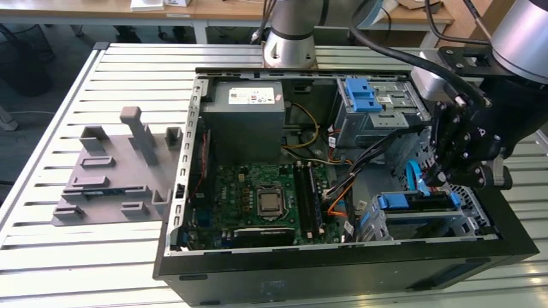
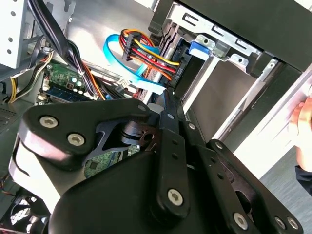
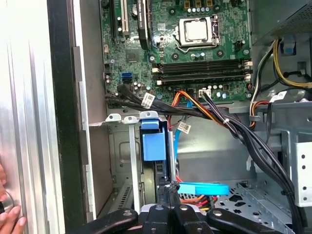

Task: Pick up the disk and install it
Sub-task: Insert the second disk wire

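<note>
The disk sits on edge in the drive cage at the case's front corner, on the exterior view's right, and its blue bracket faces up out of the cage. My black gripper hangs just above that cage. In both wrist views its fingers are pressed together into one narrow bar, with the tips at the disk's cabled end. Beside them are the flat blue data cable and the coloured power wires. The gripper holds nothing that I can see.
The open computer case lies on a slatted metal table. Inside are the motherboard, a grey power-supply box, an upper bay with a blue latch and black cable bundles. A grey fixture stands outside. A person's hand is beside the case.
</note>
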`<state>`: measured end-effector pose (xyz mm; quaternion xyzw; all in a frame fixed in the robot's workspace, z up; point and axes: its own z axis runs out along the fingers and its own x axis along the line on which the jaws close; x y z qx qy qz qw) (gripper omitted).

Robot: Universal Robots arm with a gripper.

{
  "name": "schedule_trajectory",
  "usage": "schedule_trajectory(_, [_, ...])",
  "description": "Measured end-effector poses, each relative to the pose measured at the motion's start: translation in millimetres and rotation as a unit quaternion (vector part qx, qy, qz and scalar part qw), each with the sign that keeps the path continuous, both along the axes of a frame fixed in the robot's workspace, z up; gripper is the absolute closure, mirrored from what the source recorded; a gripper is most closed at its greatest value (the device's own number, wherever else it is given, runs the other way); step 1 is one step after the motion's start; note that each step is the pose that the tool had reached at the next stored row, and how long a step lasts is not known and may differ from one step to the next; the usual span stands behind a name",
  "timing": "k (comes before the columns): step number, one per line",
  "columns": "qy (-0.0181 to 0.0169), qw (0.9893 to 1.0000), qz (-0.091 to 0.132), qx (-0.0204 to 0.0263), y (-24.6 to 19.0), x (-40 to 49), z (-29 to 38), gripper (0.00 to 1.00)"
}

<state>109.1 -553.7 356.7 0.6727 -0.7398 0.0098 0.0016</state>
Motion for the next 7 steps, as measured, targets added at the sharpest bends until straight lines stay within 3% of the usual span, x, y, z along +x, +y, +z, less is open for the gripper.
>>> schedule_trajectory(7, [0.0000,1.0000,0.000,0.0000,0.0,0.0,0.6,0.89])
